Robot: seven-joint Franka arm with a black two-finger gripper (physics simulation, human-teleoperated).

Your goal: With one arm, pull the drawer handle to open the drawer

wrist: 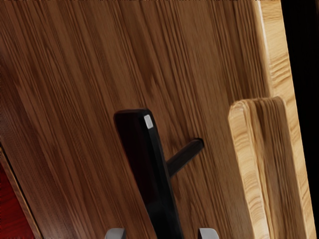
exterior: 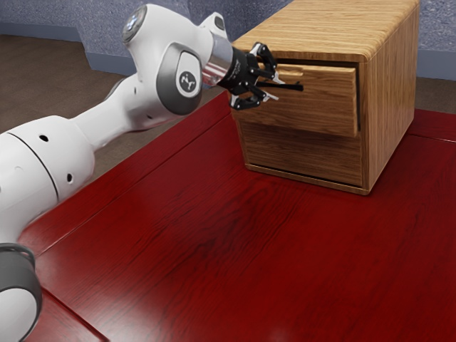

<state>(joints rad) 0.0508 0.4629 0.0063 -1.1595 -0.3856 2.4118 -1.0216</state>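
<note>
Black drawer handle lies horizontal along the wooden drawer front; I read my tool as released, straddling it.

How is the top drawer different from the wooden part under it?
The top drawer sticks out a little from the cabinet; the lower panel sits back in it. The top drawer carries a black handle; the lower panel shows none. The hand is at the top drawer's handle, not at the lower panel. Both are the same striped brown wood.
</note>
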